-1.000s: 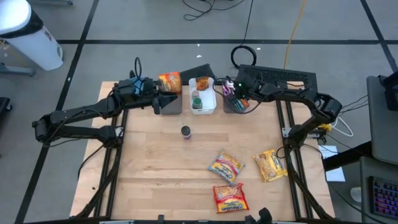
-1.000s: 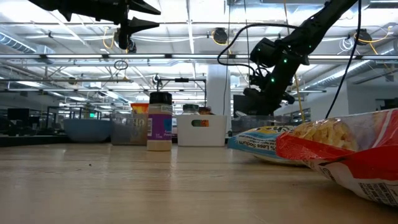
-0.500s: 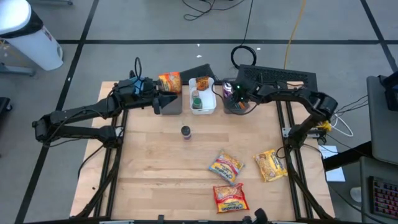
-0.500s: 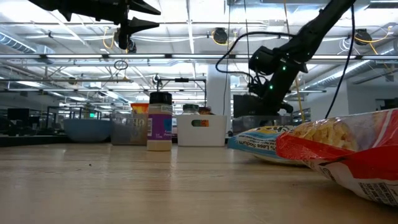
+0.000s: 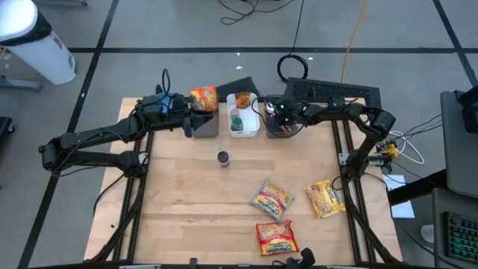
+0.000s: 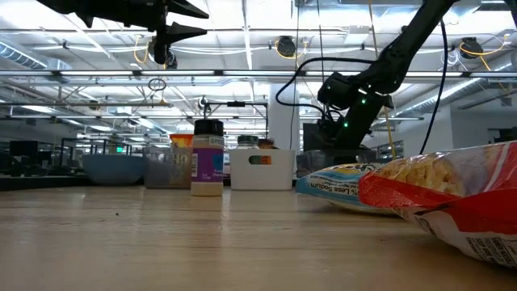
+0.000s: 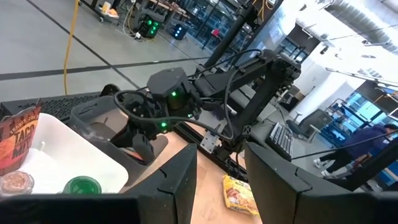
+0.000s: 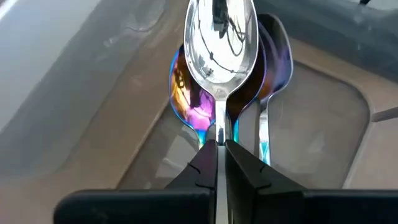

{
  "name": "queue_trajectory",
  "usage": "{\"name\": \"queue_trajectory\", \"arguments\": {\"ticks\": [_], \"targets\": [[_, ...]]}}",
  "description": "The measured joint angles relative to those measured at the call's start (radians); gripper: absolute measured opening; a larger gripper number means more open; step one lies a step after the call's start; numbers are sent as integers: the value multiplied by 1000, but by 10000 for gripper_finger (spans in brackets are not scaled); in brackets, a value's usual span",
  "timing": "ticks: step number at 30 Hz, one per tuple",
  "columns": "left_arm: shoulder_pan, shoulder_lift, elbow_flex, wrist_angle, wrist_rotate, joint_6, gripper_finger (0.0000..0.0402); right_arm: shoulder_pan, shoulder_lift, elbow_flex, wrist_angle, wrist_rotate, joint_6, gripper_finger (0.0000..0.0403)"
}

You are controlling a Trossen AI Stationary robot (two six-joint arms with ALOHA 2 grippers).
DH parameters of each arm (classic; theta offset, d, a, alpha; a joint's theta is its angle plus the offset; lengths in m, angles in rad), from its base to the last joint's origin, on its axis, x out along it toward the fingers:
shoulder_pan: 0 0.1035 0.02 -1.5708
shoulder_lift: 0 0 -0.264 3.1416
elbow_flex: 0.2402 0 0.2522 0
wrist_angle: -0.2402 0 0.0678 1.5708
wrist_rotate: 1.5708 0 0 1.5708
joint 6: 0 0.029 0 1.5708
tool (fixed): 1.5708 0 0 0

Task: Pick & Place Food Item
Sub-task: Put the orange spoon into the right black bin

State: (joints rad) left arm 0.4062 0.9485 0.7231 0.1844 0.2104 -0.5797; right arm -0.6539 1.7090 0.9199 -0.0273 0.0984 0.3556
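While tucked low in the gray bin [image 5: 282, 127], right gripper [image 8: 217, 155] pinches a spoon [image 8: 219, 37] (handle only); left gripper [image 7: 217, 186] spread, waiting above.

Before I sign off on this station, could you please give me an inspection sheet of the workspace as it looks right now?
Surface: wooden table, flat.
Job's things: three noodle packets near the front right; white bin with food items; small jar standing alone.
Clutter: grey bin holding iridescent spoons.
Grippers: right gripper shut on silver spoon inside the grey bin; left gripper open, raised beside the bins.
Cables: black loop and yellow cable on the floor behind.
Surroundings: person far off.
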Motion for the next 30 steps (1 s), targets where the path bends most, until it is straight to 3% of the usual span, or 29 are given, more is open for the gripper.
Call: {"name": "queue_trajectory", "arguments": {"ticks": [22,30], "targets": [[0,0,0,0,0,17,145,-21,-1,4,0,-2,10,4],[0,0,0,0,0,15,145,-21,-1,4,1,4,8,35]]}}
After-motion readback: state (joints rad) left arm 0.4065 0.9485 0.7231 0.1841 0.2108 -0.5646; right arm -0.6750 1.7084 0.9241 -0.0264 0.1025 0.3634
